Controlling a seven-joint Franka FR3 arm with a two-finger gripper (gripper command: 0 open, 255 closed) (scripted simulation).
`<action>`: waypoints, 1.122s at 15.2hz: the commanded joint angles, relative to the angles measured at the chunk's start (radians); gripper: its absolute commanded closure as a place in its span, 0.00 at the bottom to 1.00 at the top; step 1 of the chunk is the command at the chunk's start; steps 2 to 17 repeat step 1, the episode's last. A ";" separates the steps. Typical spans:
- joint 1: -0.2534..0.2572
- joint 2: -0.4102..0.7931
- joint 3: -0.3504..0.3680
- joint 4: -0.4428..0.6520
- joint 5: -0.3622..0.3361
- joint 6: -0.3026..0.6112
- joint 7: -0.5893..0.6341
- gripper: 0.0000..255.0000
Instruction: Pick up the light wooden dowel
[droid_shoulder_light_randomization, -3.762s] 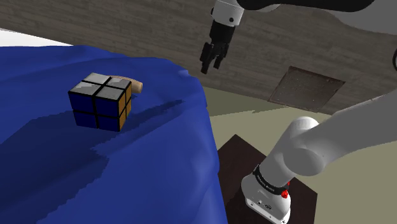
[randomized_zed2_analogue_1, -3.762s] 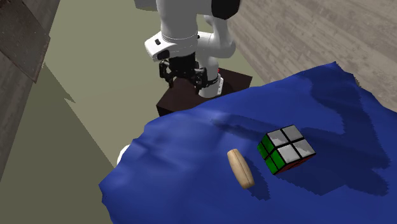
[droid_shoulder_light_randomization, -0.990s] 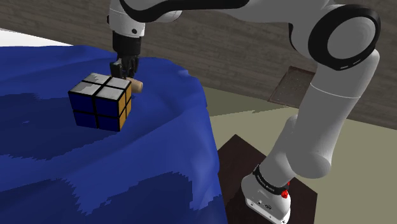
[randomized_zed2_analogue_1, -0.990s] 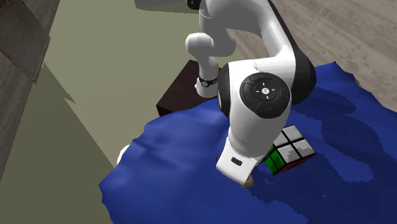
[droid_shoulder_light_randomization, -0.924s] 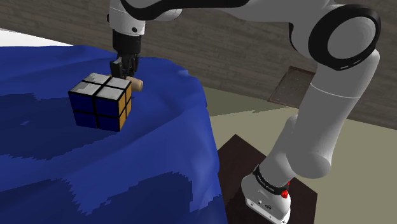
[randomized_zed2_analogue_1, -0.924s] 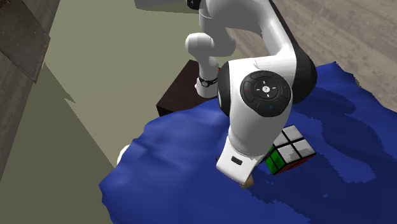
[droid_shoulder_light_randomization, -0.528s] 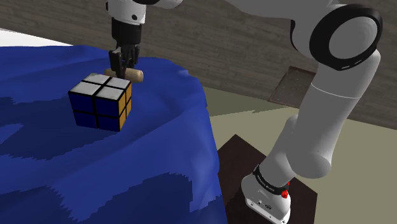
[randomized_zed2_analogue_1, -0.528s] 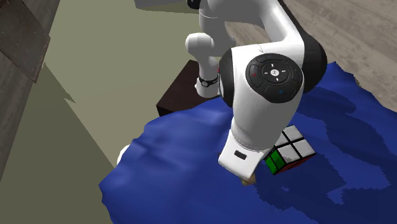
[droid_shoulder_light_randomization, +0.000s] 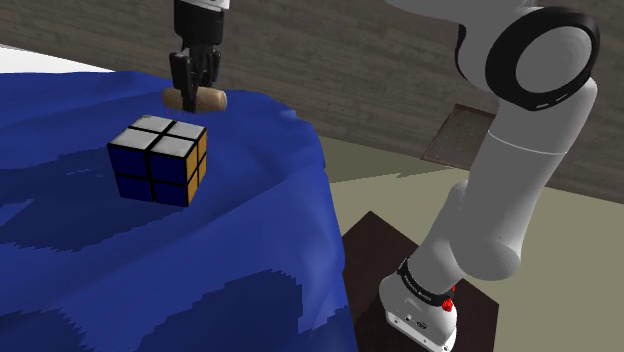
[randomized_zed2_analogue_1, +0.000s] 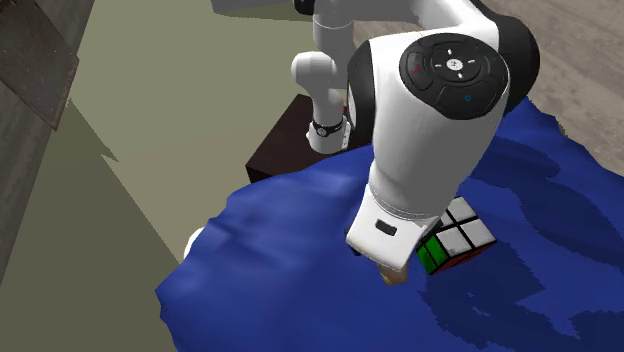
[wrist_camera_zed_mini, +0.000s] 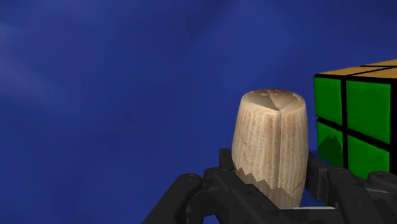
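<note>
The light wooden dowel (droid_shoulder_light_randomization: 197, 98) hangs level above the blue cloth (droid_shoulder_light_randomization: 250, 220), just behind the puzzle cube (droid_shoulder_light_randomization: 160, 158). My black gripper (droid_shoulder_light_randomization: 190, 92) comes straight down from above and is shut on the dowel near its middle. In the wrist view the dowel (wrist_camera_zed_mini: 272, 143) sticks out between the two fingers (wrist_camera_zed_mini: 226, 164), end on, with the cube's green face (wrist_camera_zed_mini: 356, 127) beside it. In the second exterior view the forearm covers the hand, and one end of the dowel (randomized_zed2_analogue_1: 396, 277) peeks out below it, next to the cube (randomized_zed2_analogue_1: 452, 238).
The blue cloth drapes over a rumpled surface and drops off at the shoulder view's right, above the tan floor (droid_shoulder_light_randomization: 400, 180). The arm's dark stand (droid_shoulder_light_randomization: 390, 270) sits beside that edge. A wood-plank wall (droid_shoulder_light_randomization: 400, 90) runs behind.
The gripper has risen with the dowel clasped in it, lifting it off the cloth from behind the cube. The cube has stayed put.
</note>
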 joint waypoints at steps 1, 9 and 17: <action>0.000 0.002 0.000 0.010 0.000 -0.009 0.000 1.00; 0.000 0.002 0.000 0.010 0.000 -0.009 0.000 1.00; 0.000 0.002 0.000 0.010 0.000 -0.009 0.000 1.00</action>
